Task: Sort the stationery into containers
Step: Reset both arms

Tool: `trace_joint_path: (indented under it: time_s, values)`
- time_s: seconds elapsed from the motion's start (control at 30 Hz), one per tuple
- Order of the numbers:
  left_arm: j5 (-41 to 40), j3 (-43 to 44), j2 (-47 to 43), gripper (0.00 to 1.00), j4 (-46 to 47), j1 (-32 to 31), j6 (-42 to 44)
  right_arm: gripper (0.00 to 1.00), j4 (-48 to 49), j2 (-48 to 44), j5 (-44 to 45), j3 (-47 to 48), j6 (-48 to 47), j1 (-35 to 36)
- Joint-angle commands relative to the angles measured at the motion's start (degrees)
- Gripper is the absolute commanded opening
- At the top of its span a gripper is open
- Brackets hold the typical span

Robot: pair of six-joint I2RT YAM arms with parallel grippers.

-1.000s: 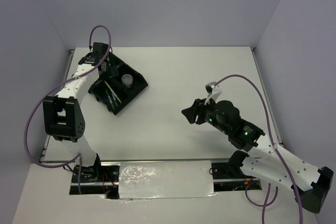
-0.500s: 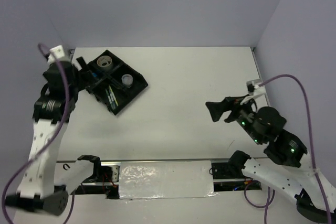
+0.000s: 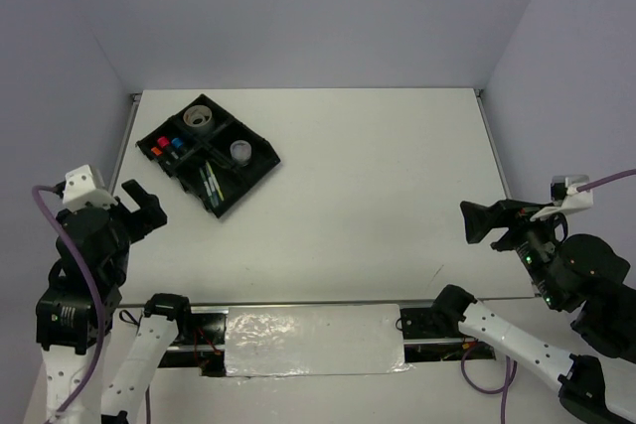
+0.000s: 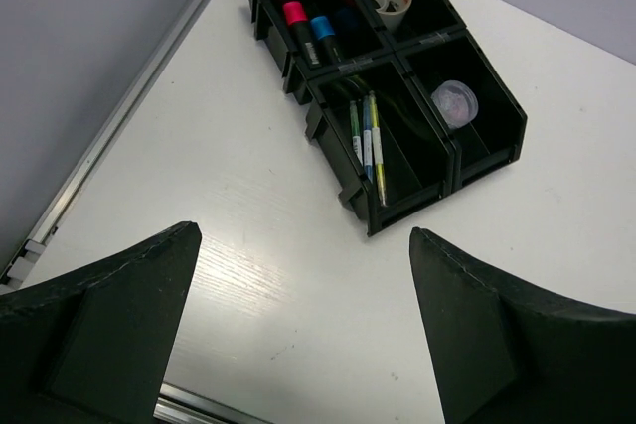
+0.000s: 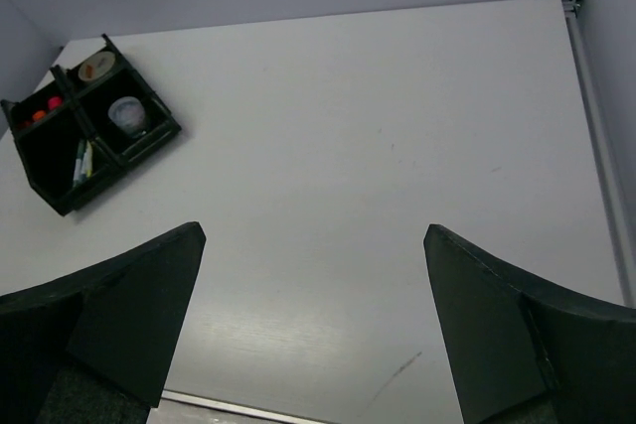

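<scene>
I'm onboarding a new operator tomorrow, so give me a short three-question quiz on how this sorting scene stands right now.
1. True or false: the left gripper and the right gripper are both open and empty.
2. Multiple choice: in the tray, the three pens lie
A. together in one compartment
B. in two separate compartments
C. across a dividing wall
3. Short answer: in the left wrist view, what sits alone in the compartment just right of the pens?

Key: 1. True. 2. A. 3. The clear round container.
</scene>
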Motion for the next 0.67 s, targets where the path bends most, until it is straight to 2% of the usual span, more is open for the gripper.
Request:
trace_joint_path:
  time_s: [0.0, 0.2, 0.63]
  values:
    - [2.8, -0.2, -3.2, 0.99, -1.8, -0.1, 1.8, 1.00, -5.7, -0.4, 2.9, 1.1, -0.3, -0.1]
    - [5.1, -0.3, -5.4, 0.99, -2.4, -0.1, 1.9, 1.00, -6.4, -0.9, 3.3, 0.4, 1.3, -0.1]
    - [6.3, 1.1, -2.1, 0.99, -2.7, -0.1, 0.6, 1.00, -4.4, -0.6, 3.1, -2.4, 2.9, -0.1]
